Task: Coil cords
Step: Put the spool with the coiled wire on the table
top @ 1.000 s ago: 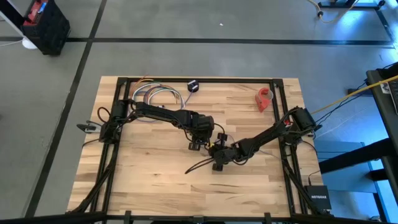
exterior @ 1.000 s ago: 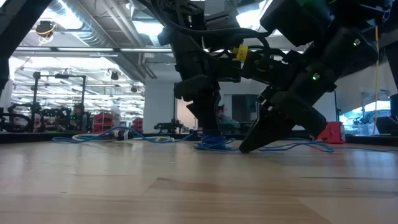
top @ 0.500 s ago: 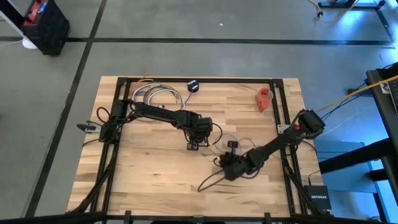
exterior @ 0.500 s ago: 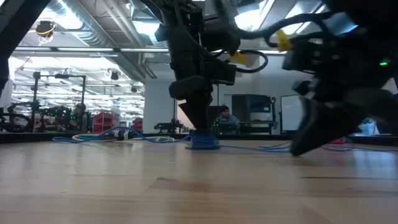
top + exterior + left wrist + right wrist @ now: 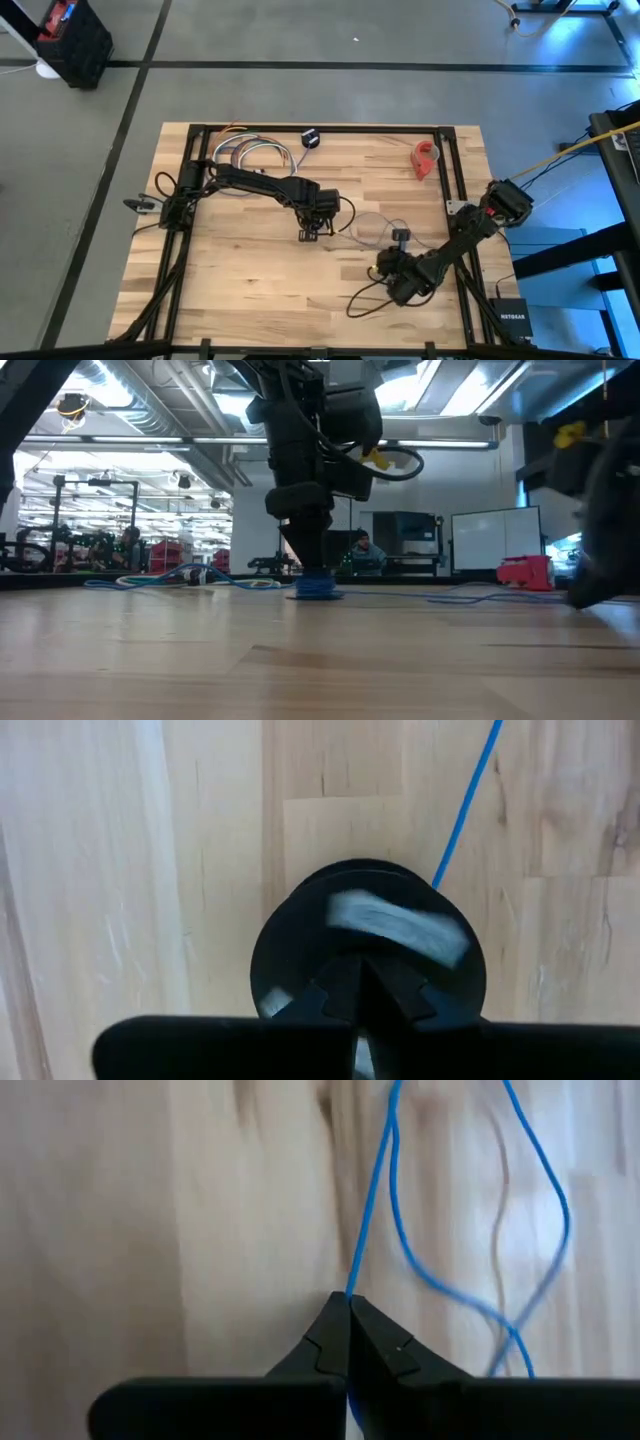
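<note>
**A:** Where's everything on the table (image 5: 250,270)?

**B:** My left gripper (image 5: 357,982) is pinched shut, pressing the black disc (image 5: 368,945) down mid-table. The cord (image 5: 372,1230) runs from it in loose loops toward my right gripper (image 5: 349,1308), which is clamped on the strand nearer the front right.

**A:** So how do I lay this loop?

**B:** I'd keep the disc pinned, swing the right hand in a slow arc, and avoid yanking the strand taut.
</note>
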Robot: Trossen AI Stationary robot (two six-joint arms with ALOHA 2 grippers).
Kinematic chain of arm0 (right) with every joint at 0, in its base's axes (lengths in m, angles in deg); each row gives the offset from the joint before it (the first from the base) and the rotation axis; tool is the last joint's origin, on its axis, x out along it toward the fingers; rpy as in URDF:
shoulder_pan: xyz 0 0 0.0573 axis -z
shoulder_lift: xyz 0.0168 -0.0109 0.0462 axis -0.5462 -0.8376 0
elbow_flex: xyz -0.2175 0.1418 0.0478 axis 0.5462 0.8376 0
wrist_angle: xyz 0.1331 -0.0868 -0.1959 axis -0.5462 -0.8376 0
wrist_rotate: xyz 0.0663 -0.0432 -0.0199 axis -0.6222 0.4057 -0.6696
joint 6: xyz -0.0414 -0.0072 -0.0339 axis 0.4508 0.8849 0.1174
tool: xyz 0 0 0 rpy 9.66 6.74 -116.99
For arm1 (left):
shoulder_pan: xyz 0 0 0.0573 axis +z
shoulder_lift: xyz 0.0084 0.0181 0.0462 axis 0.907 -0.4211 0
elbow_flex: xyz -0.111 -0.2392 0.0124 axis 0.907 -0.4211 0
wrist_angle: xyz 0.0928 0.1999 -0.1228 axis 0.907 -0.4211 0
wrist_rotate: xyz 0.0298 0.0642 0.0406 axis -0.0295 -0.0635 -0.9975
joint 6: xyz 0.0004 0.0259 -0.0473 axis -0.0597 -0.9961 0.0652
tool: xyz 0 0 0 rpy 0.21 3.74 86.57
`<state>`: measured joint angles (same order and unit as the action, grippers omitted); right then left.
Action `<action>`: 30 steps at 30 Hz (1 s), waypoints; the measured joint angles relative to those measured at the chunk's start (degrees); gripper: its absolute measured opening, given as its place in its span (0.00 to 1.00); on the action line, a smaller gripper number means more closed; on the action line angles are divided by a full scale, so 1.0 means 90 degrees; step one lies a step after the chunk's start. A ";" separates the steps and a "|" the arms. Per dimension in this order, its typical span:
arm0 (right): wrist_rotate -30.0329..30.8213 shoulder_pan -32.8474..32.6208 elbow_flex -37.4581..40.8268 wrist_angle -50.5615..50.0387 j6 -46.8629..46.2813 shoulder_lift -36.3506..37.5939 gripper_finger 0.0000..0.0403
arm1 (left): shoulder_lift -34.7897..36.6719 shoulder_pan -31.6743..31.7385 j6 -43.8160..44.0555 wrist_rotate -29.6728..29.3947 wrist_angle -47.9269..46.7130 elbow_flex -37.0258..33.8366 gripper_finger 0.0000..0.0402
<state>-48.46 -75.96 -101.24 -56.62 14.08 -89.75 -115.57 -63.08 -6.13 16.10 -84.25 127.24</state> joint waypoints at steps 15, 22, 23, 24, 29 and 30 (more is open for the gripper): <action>-0.0399 -0.1171 -0.0010 -0.2494 -0.2864 0.0439 0.01 | -0.0002 0.0037 0.0175 -0.0023 -0.0476 -0.0007 0.01; -0.0666 -0.1462 -0.0017 -0.2643 -0.3571 0.0446 0.01 | -0.0002 0.0034 0.0360 -0.0035 -0.1041 -0.0005 0.01; -0.0663 -0.1448 -0.0019 -0.2628 -0.3727 0.0446 0.01 | -0.0002 0.0035 0.0377 -0.0060 -0.1058 -0.0005 0.00; -0.0592 -0.1435 -0.0019 -0.2571 -0.3868 0.0449 0.01 | -0.0005 0.0036 0.0377 -0.0074 -0.1089 -0.0010 0.00; -0.0679 -0.1034 -0.0281 -0.2565 -0.3989 0.0449 0.09 | -0.0010 0.0036 0.0358 -0.0120 -0.1218 -0.0023 0.01; -0.0797 -0.0929 -0.0389 -0.2697 -0.3989 0.0449 0.12 | -0.0010 0.0039 0.0350 -0.0121 -0.1237 -0.0027 0.01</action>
<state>-55.64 -84.33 -104.74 -80.89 -21.82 -85.71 -115.66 -62.73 -2.98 15.01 -95.38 127.00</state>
